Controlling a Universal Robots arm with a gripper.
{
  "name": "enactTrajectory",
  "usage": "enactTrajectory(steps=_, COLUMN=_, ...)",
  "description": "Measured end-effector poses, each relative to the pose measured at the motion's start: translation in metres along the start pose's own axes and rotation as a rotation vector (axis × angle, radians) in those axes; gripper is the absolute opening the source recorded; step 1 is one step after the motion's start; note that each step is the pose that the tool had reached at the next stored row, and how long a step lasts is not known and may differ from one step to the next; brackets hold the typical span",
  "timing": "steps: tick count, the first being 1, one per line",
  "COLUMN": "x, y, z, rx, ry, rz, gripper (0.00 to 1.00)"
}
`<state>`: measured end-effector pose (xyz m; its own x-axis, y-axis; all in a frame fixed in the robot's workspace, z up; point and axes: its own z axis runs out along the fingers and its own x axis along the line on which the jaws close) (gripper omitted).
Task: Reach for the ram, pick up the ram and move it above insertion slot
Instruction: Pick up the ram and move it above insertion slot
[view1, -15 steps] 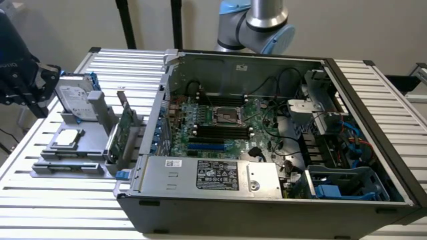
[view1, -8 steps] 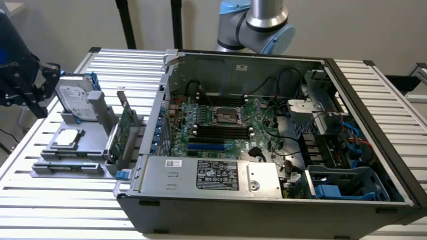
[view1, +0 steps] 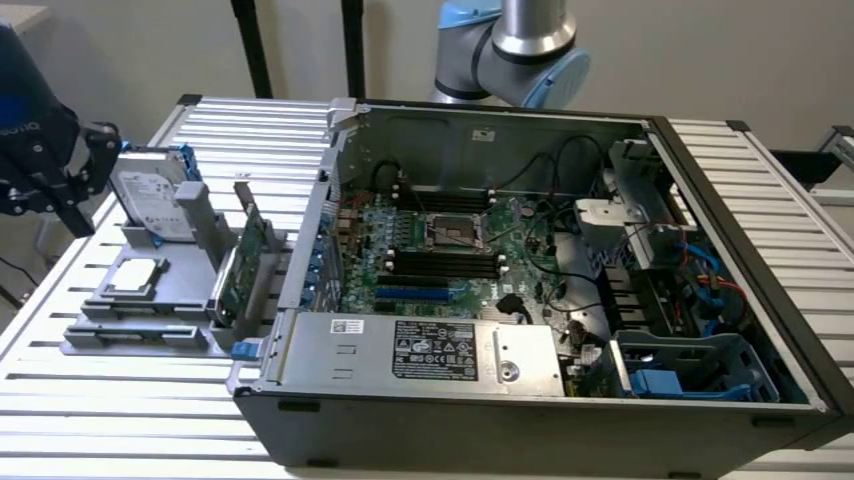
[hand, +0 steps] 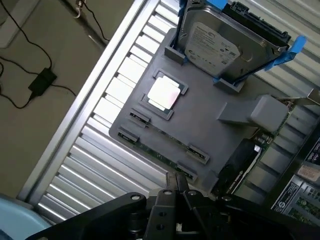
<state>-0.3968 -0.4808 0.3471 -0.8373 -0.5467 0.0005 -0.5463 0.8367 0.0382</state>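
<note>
Ram (hand: 155, 151): a thin green strip seated on edge in a slot of the grey holder fixture (hand: 200, 125), running between small latch clips along the fixture's edge farthest from the hard drive (hand: 215, 42). A second, parallel slot lies beside it. The square processor chip (hand: 164, 93) rests flat in a recess between the ram and the hard drive, which stands tilted in blue brackets.

End effector (hand: 177, 184): its tips are drawn together with nothing between them. In the wrist view it appears close to one end of the ram slots, apart from the ram itself.

Green expansion card (view1: 238, 270): upright at the side of the fixture nearest the computer case (view1: 534, 420).

Fixture and case both stand on the slatted aluminium counter (view1: 134, 400), the fixture to the exterior view's left. The case lies open, exposing the motherboard (view1: 454, 250), its dark memory slots (view1: 441, 265) and the silver power supply (view1: 441, 350).

Robot arm (view1: 534, 50): rises behind the case.
</note>
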Motion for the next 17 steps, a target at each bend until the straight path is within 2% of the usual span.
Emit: enactTrajectory(steps=17, x=0.0, y=-0.0001, z=0.0, rx=0.0003, ry=0.0115, rz=-0.308, gripper=0.11)
